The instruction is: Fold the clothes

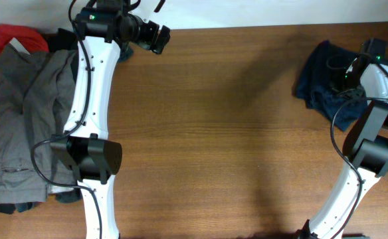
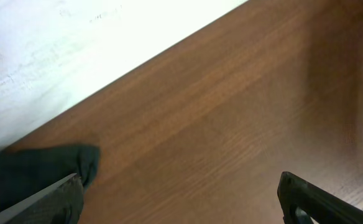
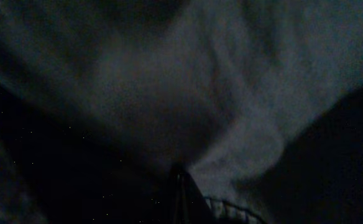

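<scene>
Brown wood-grain surface (image 1: pixel 234 133) fills pretty much the whole overhead view, with a plain white strip (image 1: pixel 280 13) running along the top edge behind it. Can't tell if that's wall or floor. The left wrist view shows the same white area in its upper left, and the boards run diagonally below it.

The clothes sit in two spots, well apart. The grey trousers (image 1: pixel 21 126) are spread down the left edge of the frame. A small red piece (image 1: pixel 18 34) sits at their top end in the upper left corner, and a black garment (image 1: pixel 61 40) is just beside that. The navy shorts (image 1: pixel 317 79) are bunched in a heap at the upper right.

The left gripper (image 1: pixel 155 36) is up at the top of the frame, close to the white strip. In its own camera its fingers (image 2: pixel 57 199) are spread wide with only bare wood between them. A dark scrap of cloth (image 2: pixel 32 171) lies right by the lower-left finger.

The right gripper (image 1: pixel 345 74) is down in the heap of navy shorts. Its wrist camera is nearly black, just dark folds of fabric across the whole view. I honestly can't tell if it's pinching anything, but it's shut.
</scene>
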You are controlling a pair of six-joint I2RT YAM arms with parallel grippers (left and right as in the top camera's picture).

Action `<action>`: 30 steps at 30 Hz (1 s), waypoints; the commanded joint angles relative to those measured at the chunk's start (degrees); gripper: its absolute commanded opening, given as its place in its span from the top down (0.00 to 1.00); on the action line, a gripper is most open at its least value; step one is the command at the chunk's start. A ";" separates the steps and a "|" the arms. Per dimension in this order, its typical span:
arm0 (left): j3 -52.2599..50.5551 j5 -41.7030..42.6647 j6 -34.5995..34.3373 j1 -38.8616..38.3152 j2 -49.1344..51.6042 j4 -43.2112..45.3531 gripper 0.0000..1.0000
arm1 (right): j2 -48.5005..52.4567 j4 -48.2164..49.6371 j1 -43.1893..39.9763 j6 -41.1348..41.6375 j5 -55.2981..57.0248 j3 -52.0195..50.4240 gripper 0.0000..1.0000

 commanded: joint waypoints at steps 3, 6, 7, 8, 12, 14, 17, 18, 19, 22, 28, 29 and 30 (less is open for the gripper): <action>-0.17 0.83 -0.74 0.04 0.20 0.70 0.01 | -5.46 -9.77 -1.57 -1.51 -2.25 9.62 0.91; -0.17 0.83 -0.74 0.04 0.20 0.59 0.01 | -6.19 -13.66 -3.58 1.29 -1.81 13.09 0.91; -0.17 0.83 -0.74 0.04 0.20 0.59 0.01 | -6.19 -14.16 -4.35 2.23 -1.86 13.53 0.92; -0.17 0.83 -0.74 0.04 0.20 0.57 0.01 | -6.19 -14.45 -5.27 2.99 -2.10 13.68 0.92; -0.17 0.83 -0.72 0.04 0.20 0.55 0.01 | -6.19 -14.67 -9.09 2.95 -3.54 13.68 0.92; -0.17 0.83 -0.72 0.04 0.22 0.63 0.01 | -6.16 -14.25 -10.91 2.95 -3.50 13.66 0.92; -0.17 0.83 -0.72 0.04 0.22 0.92 0.01 | -5.51 -12.70 -13.44 2.91 -3.30 13.62 0.89; -0.17 0.83 -0.72 0.04 0.22 0.96 0.01 | -5.18 -12.24 -14.12 2.91 -3.30 13.62 0.89; -0.17 0.83 -0.72 0.04 0.22 0.96 0.01 | -4.48 -11.67 -14.69 2.89 -3.30 13.62 0.88; -0.17 0.83 -0.74 0.04 0.22 0.96 0.01 | -2.69 -9.53 -15.80 2.69 -3.30 13.44 0.88; -0.17 0.83 -0.72 0.04 0.22 0.98 0.01 | 0.63 -5.31 -15.69 2.71 -2.86 13.18 0.89; -0.17 0.83 -0.72 0.04 0.22 0.96 0.01 | 1.31 -4.55 -15.69 2.71 -2.82 13.18 0.88; -0.17 0.83 -0.72 0.04 0.22 0.96 0.01 | 1.88 -3.91 -15.74 2.71 -2.84 13.18 0.88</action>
